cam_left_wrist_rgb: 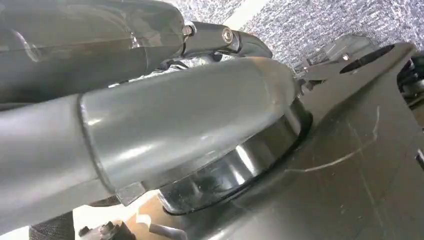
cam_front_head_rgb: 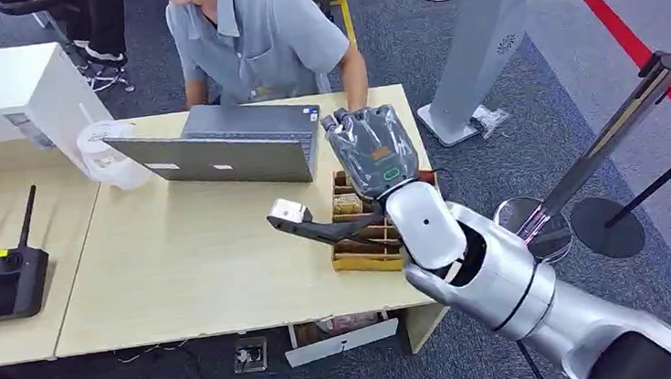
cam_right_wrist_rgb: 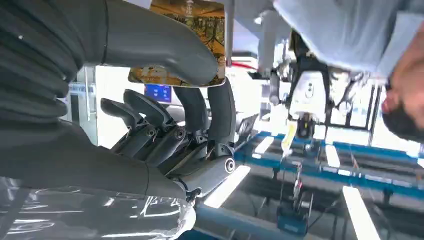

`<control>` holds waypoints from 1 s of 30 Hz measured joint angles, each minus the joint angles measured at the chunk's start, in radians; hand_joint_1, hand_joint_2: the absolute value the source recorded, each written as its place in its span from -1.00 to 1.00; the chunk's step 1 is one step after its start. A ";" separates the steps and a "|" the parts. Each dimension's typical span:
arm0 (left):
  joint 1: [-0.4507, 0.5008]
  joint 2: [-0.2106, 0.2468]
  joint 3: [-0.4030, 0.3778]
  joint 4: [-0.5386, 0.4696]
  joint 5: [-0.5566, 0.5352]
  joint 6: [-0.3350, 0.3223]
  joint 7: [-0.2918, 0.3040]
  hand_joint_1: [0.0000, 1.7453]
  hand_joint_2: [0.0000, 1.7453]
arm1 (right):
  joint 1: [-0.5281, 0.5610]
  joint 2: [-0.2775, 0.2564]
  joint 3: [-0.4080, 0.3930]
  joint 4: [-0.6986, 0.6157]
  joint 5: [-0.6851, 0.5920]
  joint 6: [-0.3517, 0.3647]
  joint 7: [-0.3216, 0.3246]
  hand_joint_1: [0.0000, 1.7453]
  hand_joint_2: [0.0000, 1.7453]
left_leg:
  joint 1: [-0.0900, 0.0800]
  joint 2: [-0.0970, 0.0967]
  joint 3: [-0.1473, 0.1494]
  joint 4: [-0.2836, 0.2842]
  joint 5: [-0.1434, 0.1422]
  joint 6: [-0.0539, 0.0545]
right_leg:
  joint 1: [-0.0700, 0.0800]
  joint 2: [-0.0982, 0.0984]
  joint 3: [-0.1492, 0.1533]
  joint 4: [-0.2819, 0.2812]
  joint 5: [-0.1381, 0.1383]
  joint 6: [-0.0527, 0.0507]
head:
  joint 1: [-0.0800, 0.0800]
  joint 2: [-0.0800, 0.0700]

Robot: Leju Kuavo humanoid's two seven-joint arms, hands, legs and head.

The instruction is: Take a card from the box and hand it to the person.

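Fingers and thick grey thumb of my right hand pinch a glossy card printed in gold and brown; I can't read its writing. It's raised above the compartmented cardboard box at the pale worktop edge, towards the person. My left hand's state I cannot tell.
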 joint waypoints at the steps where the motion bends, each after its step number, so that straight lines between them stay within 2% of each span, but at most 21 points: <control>1: 0.000 0.000 -0.005 -0.001 -0.008 -0.005 0.000 -1.00 -1.00 | -0.005 -0.006 -0.001 0.001 0.014 -0.047 -0.013 1.00 1.00 | 0.000 0.000 0.000 0.000 0.000 0.000 | 0.000 0.000 0.000 0.000 0.000 0.000 | 0.000 0.000; 2: -0.001 0.001 -0.010 -0.002 -0.014 -0.007 0.000 -1.00 -1.00 | -0.008 -0.009 -0.005 0.009 0.027 -0.099 -0.025 1.00 1.00 | 0.000 0.000 0.000 0.000 0.000 0.000 | 0.000 0.000 0.000 0.000 0.000 0.000 | 0.000 0.000; 6: -0.003 0.004 -0.016 -0.005 -0.030 -0.013 -0.001 -1.00 -1.00 | -0.011 -0.010 -0.023 0.071 0.060 -0.196 -0.062 1.00 1.00 | 0.000 -0.001 0.000 0.000 0.000 0.000 | 0.000 -0.001 0.000 0.000 0.000 0.000 | 0.000 0.000; 12: -0.005 0.006 -0.024 -0.005 -0.037 -0.018 -0.001 -1.00 -1.00 | 0.000 0.005 -0.040 0.197 0.071 -0.270 -0.088 1.00 1.00 | 0.000 -0.001 0.000 0.000 0.000 0.000 | 0.000 -0.001 0.000 0.000 0.000 0.000 | 0.000 0.000; 27: -0.006 0.008 -0.034 -0.005 -0.037 -0.018 0.002 -1.00 -1.00 | 0.013 0.040 -0.050 0.299 0.072 -0.232 -0.104 1.00 1.00 | 0.000 -0.001 0.000 0.000 0.000 0.000 | 0.000 0.000 0.000 0.000 0.000 0.000 | 0.000 0.000; 28: -0.006 0.008 -0.034 -0.005 -0.037 -0.018 0.002 -1.00 -1.00 | 0.013 0.041 -0.050 0.302 0.074 -0.230 -0.100 0.44 1.00 | 0.000 -0.001 0.000 0.000 0.000 0.000 | 0.000 0.000 0.000 0.000 0.000 0.000 | 0.000 0.000; 29: -0.006 0.008 -0.034 -0.005 -0.037 -0.018 0.002 -1.00 -1.00 | 0.014 0.042 -0.050 0.304 0.074 -0.231 -0.091 -1.00 1.00 | 0.000 -0.001 0.000 0.000 0.000 0.000 | 0.000 0.000 0.000 0.000 0.000 0.000 | 0.000 0.000; 30: -0.006 0.008 -0.034 -0.005 -0.036 -0.018 0.002 -1.00 -1.00 | 0.017 0.043 -0.051 0.307 0.075 -0.236 -0.078 -1.00 1.00 | 0.000 -0.001 0.000 0.000 0.000 0.000 | 0.000 0.000 0.000 0.000 0.000 0.000 | 0.000 0.000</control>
